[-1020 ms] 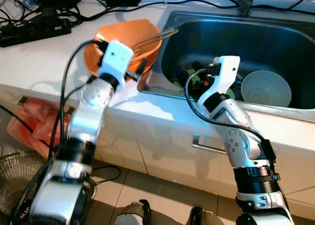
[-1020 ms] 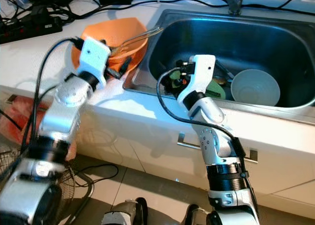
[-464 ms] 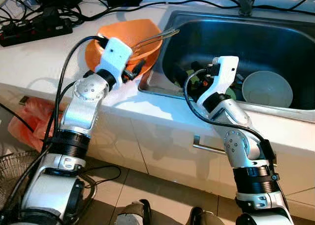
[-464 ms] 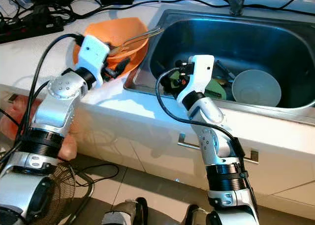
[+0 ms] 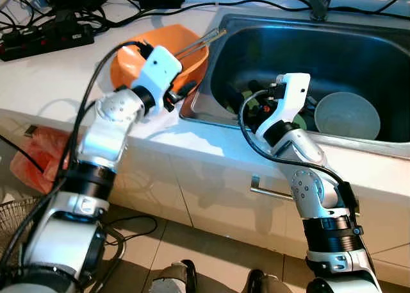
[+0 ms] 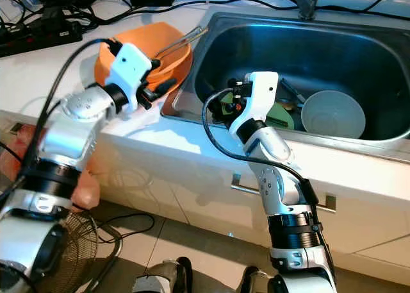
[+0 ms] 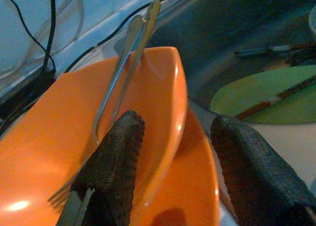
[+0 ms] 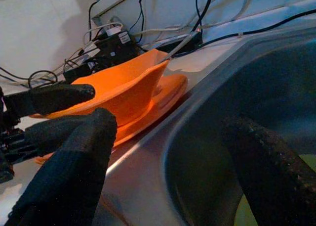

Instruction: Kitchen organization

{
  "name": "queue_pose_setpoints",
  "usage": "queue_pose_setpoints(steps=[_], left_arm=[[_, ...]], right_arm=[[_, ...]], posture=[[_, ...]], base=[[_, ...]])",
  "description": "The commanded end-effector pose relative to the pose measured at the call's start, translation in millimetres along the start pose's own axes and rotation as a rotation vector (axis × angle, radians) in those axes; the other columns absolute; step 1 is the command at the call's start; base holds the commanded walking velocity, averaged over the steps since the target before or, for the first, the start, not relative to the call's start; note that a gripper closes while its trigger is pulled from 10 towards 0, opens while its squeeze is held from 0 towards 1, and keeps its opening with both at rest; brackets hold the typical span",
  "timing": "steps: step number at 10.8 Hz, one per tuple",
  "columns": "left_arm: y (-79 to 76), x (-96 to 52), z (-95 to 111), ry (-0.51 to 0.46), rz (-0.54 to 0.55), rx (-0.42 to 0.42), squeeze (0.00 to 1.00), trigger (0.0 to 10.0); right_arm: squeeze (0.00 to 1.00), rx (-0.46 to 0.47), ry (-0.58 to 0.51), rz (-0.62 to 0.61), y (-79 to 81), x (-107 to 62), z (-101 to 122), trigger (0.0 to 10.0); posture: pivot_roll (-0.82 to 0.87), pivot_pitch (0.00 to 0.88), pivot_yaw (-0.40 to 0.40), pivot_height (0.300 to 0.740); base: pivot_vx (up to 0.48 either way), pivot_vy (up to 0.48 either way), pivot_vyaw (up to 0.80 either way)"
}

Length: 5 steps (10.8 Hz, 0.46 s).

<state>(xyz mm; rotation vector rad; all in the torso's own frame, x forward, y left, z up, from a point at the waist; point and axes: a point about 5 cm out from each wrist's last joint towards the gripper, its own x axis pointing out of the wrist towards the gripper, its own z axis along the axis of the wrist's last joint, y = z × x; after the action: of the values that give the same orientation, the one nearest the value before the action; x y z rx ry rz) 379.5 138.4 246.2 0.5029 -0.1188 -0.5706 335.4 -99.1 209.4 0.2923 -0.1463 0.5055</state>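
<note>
My left hand point(image 7: 173, 171), open astride the orange bowl point(image 7: 98, 137) rim; I'd close gently, keeping the fork point(image 7: 116, 95) inside. Right hand point(image 8: 168, 161) open, empty.

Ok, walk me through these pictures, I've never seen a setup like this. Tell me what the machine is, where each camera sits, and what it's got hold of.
This is a humanoid robot with two silver arms, each ending in a hand of two long black fingers. The two wide pictures come from cameras on its head, looking down at a kitchen counter and a steel sink. The two close pictures come from cameras on its wrists, looking along the fingers.

Beside the sink sits an orange bowl on an orange plate, with metal cutlery leaning in the bowl. In the sink lie a pale bowl and a green plate.

The left hand is open, its fingers astride the orange bowl's rim. The right hand is open by the sink's edge, holding nothing.
</note>
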Motion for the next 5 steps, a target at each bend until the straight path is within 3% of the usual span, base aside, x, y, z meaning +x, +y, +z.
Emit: queue_pose_setpoints(steps=[1,2,3,4,5], left_arm=[[8.4,-1.4,-1.8,0.031,0.004,0.0,0.0,9.2],[12.8,-2.4,-3.3,0.049,0.01,-0.005,0.0,5.6],[15.8,-4.3,-6.3,0.069,-0.001,-0.01,0.0,3.4],[17.8,-6.4,-8.5,0.08,-0.018,-0.021,0.0,0.0],[17.6,-7.0,-9.9,0.089,-0.036,-0.025,0.0,0.0]], right_arm=[[0.0,-0.007,-0.003,-0.002,1.4,-1.1,-0.2,10.0],[0.0,-0.006,-0.003,-0.002,1.2,-1.0,-0.2,10.0],[0.0,-0.006,-0.004,-0.002,1.4,-0.8,-0.1,10.0],[0.0,-0.007,-0.003,-0.003,1.0,-0.8,0.0,10.0],[0.0,-0.008,-0.002,-0.003,0.8,-0.9,0.0,10.0]], posture=[[0.13,0.16,0.103,0.74],[0.13,0.16,0.103,0.74],[0.13,0.16,0.103,0.74],[0.13,0.16,0.102,0.74],[0.13,0.16,0.102,0.74]], base=[[0.0,0.0,0.0],[0.0,0.0,0.0],[0.0,0.0,0.0],[0.0,0.0,0.0],[0.0,0.0,0.0]])
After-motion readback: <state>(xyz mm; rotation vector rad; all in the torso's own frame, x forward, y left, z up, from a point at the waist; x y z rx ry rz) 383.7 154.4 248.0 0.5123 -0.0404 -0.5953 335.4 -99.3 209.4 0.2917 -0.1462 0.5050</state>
